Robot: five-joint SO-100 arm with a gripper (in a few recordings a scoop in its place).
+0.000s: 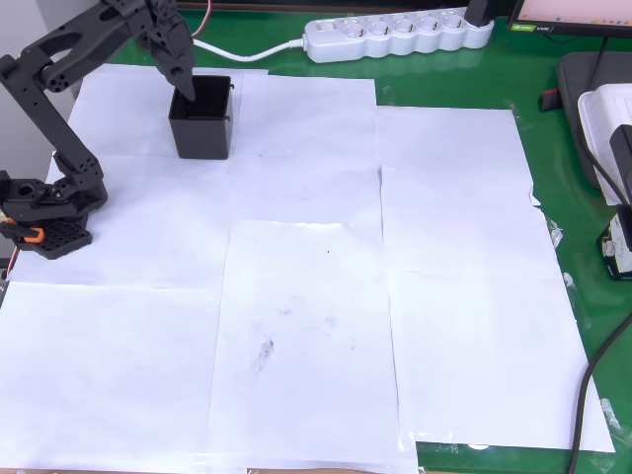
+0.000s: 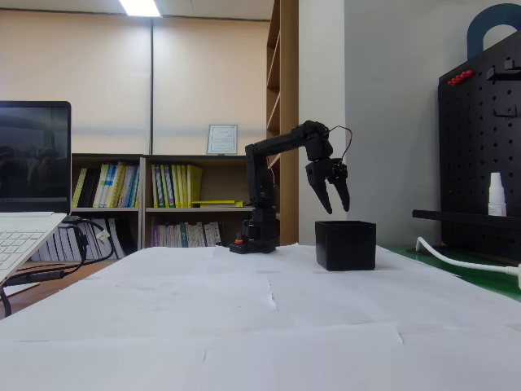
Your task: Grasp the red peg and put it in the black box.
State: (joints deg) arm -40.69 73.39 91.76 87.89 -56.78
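On the left of the overhead view stands the black robot arm with its two-finger gripper (image 1: pixel 184 87), bolted on a black base block with an orange bit. The arm bends over and holds its gripper right above the small square black plastic box (image 1: pixel 203 118), which sits on the white paper sheets (image 1: pixel 306 316) covering the green table (image 1: pixel 553 148).

In the fixed view from the side, the gripper (image 2: pixel 334 204) hangs a little above the box (image 2: pixel 346 244), not touching it. Its two pointy fingers are spread apart, so the pincer is open, and I see nothing between them.

The tiny red peg I cannot find anywhere on the paper. My guess is that it has dropped into the box, but the walls hide the inside, so I cannot be sure.

If the drop is the step in hand, doing it well means keeping the fingers over the middle of the box, wide enough that the peg falls free, then lifting straight up so nothing bumps the rim.

Further right lies a white power strip (image 1: pixel 400 35) with its cord.
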